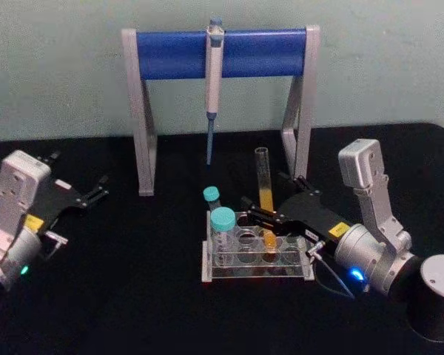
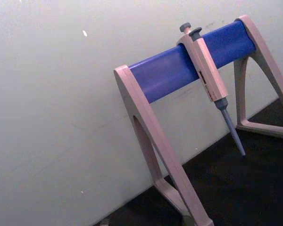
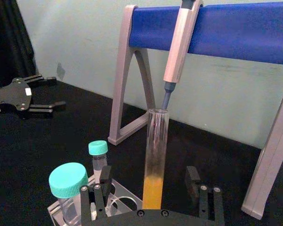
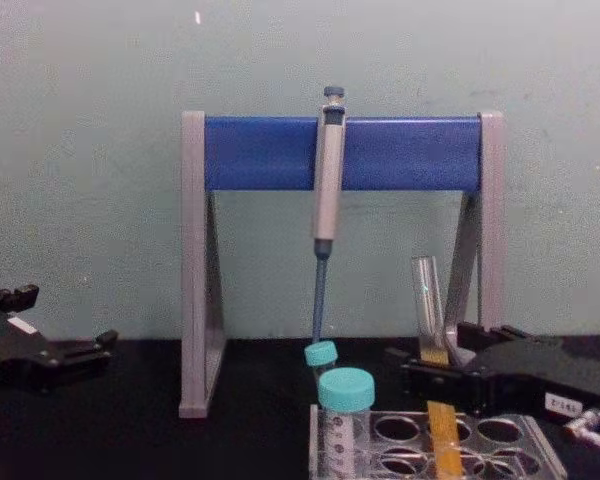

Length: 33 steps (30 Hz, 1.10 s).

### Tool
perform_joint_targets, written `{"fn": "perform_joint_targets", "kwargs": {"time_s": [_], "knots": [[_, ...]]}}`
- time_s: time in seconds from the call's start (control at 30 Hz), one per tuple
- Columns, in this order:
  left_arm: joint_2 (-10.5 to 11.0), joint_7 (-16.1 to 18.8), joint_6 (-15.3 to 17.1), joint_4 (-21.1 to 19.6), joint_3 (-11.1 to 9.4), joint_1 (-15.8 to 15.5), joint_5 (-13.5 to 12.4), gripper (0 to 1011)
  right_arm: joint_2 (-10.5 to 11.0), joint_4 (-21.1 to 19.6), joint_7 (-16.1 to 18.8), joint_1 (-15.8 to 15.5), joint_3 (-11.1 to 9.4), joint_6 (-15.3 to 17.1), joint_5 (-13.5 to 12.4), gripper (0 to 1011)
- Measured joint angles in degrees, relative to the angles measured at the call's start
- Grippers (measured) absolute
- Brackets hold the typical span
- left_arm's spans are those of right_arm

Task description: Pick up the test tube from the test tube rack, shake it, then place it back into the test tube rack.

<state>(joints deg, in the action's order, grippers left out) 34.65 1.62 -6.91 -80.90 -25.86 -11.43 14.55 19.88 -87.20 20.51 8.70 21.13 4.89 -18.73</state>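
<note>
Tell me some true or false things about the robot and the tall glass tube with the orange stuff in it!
1. The test tube stands in the test tube rack. True.
2. The right gripper is squeezing the test tube tight. False: its fingers are open on both sides of the tube, not touching.
3. The pipette lies flat on the table. False: it hangs on the blue stand.
4. The left gripper is off to the left, away from the rack. True.
5. The test tube has a teal cap. False: its top is open; the shorter tubes have teal caps.
</note>
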Motion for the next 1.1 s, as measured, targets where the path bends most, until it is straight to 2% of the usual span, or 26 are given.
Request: {"fn": "perform_joint_targets", "kwargs": {"time_s": [0.2,0.3,0.43,0.6,0.73,0.87,1.1], "knots": [[0.0,0.0,0.0,0.0,0.0,0.0,0.0,1001,0.9,-1.1,0.7,-0.9,-0.5,-0.9,-0.3,1000],[0.0,0.0,0.0,0.0,0.0,0.0,0.0,1001,1.7,-2.6,0.7,-2.2,-1.5,-1.7,-0.7,1000],[0.0,0.0,0.0,0.0,0.0,0.0,0.0,1001,2.7,-5.0,-0.4,-4.7,-3.6,-3.2,-1.3,1000],[0.0,0.0,0.0,0.0,0.0,0.0,0.0,1001,3.0,-7.0,-3.1,-7.7,-6.4,-5.1,-1.1,1000],[0.0,0.0,0.0,0.0,0.0,0.0,0.0,1001,2.3,-7.5,-6.7,-10.1,-8.8,-6.6,0.9,1000],[0.0,0.0,0.0,0.0,0.0,0.0,0.0,1001,1.2,-6.8,-9.3,-11.4,-10.1,-7.1,2.5,1000],[0.0,0.0,0.0,0.0,0.0,0.0,0.0,1001,-0.9,-4.1,-12.0,-12.0,-11.1,-6.7,4.6,1000]]}}
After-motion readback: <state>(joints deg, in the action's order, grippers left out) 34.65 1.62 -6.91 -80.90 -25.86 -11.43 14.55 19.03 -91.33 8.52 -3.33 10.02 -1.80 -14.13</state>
